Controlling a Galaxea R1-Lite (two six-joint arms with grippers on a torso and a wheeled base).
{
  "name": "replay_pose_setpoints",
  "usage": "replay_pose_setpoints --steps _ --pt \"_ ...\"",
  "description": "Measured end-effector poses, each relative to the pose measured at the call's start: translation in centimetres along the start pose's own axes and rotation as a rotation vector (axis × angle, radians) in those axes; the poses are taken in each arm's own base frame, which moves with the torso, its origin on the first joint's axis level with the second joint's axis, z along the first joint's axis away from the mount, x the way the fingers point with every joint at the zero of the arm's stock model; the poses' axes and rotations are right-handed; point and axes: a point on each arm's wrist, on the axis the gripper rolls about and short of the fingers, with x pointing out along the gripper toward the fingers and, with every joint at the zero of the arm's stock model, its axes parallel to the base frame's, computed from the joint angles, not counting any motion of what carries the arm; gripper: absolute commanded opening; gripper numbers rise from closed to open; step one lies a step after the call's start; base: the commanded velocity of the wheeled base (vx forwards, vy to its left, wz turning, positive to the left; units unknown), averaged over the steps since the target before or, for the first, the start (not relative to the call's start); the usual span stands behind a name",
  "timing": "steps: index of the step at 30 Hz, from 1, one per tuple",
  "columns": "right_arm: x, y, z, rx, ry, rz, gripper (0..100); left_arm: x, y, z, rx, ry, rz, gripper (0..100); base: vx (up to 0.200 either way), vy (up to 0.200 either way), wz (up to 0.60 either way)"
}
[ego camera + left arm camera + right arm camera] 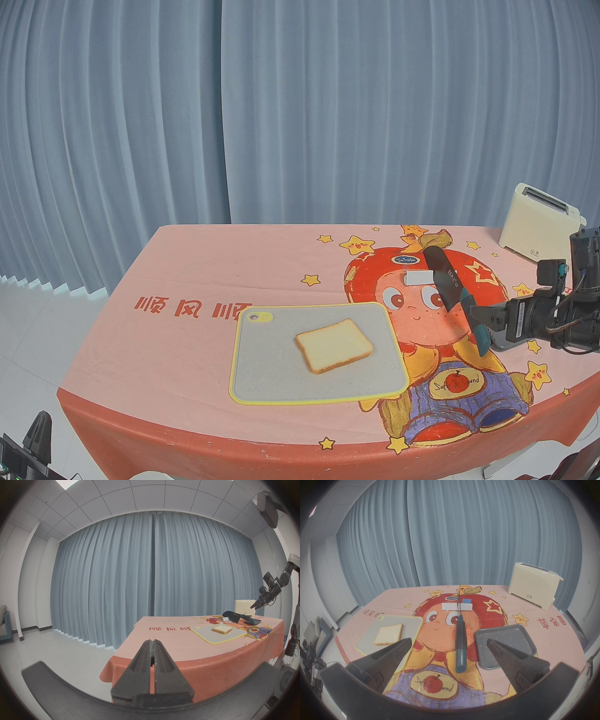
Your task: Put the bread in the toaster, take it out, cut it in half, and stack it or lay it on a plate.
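Observation:
A slice of bread (334,345) (389,634) (222,629) lies flat on a grey cutting board with a yellow rim (269,369) (407,623). A knife (450,284) (461,639) with a black blade and a teal handle lies on the tablecloth, its blade propped on a small white rest (417,277). My right gripper (480,315) (448,642) hangs open above the knife handle, one finger to each side of it. My left gripper (152,664) is shut on nothing, low and well off the table's left end.
A cream toaster (540,224) (534,584) stands at the table's far right corner. A dark grey square plate (504,641) lies to the right of the knife. The table's front edge runs close below the cutting board.

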Motion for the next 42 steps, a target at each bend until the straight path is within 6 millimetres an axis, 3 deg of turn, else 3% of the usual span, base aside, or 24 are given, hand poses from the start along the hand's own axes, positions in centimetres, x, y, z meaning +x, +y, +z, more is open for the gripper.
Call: replay_pose_setpoints --steps 6,13,27,42 --pt "0.8 -0.2 -0.3 -0.024 0.031 -0.017 100 0.0 0.0 0.0 0.001 0.0 -0.001 0 0.0 0.0 0.0" --pt "2.6 -0.6 0.6 -0.005 0.024 -0.042 100 0.0 0.0 0.0 0.002 0.0 -0.001 0 0.0 0.0 0.0" --pt "8.0 -0.7 1.8 -0.026 0.015 -0.063 100 0.0 0.0 0.0 0.002 0.0 -0.001 0 0.0 0.0 0.0" --pt "10.9 -1.1 0.7 -0.028 0.095 -0.089 100 0.0 0.0 0.0 0.002 0.0 -0.001 0 0.0 0.0 0.0"
